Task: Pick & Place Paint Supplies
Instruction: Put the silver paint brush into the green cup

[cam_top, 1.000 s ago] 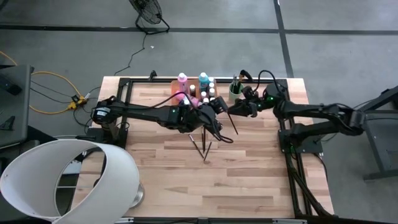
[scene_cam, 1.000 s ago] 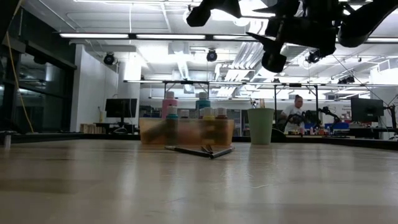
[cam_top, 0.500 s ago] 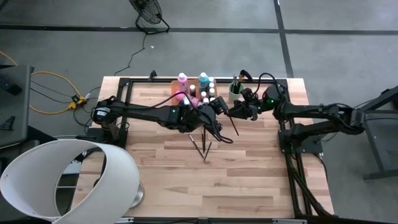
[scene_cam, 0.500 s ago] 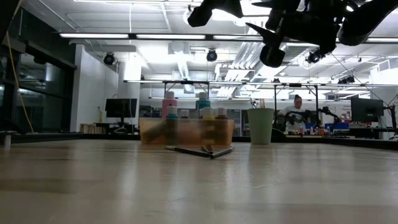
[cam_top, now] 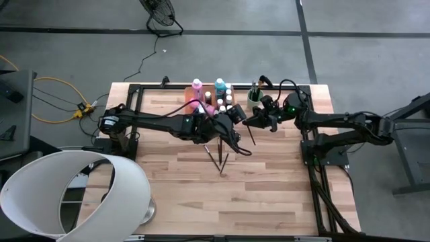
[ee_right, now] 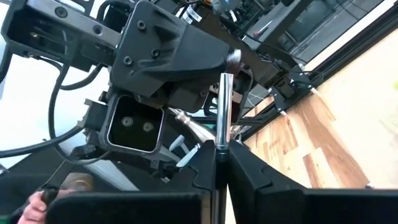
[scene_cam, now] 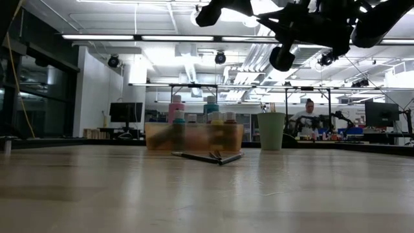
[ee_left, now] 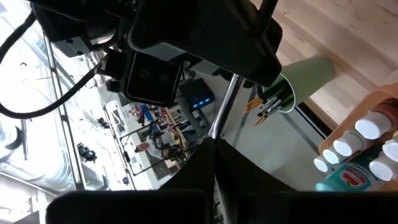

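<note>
Three or four thin dark-handled paintbrushes point(cam_top: 218, 158) lie loose in a small cluster on the pale wooden counter point(cam_top: 269, 195), towards its middle, crossing one another. Above and just behind them the two dark arms meet in the air. The left claw point(ee_left: 214, 168) is pinched tight on one thin paintbrush with a silver ferrule point(ee_left: 222, 112). The right claw point(ee_right: 221, 165), facing it nose to nose, is closed narrowly on the same brush from the other end. From overhead, the dark handle of that brush point(cam_top: 252, 134) slants down below the two claws, clear of the counter.

Behind the arms, at the back edge of the counter, stands the translucent orange rectangular tray point(scene_cam: 194, 138). It is packed with small white-capped paint bottles, among them a taller pink bottle point(cam_top: 197, 85) and a taller teal bottle point(cam_top: 220, 86). Just beside the tray, on the right arm's side, stands the light green cup point(scene_cam: 271, 131), upright, with several more brushes bristling out of it.

Beyond the counter, in the bright workshop room, a person point(scene_cam: 309, 116) sits at a far desk.
</note>
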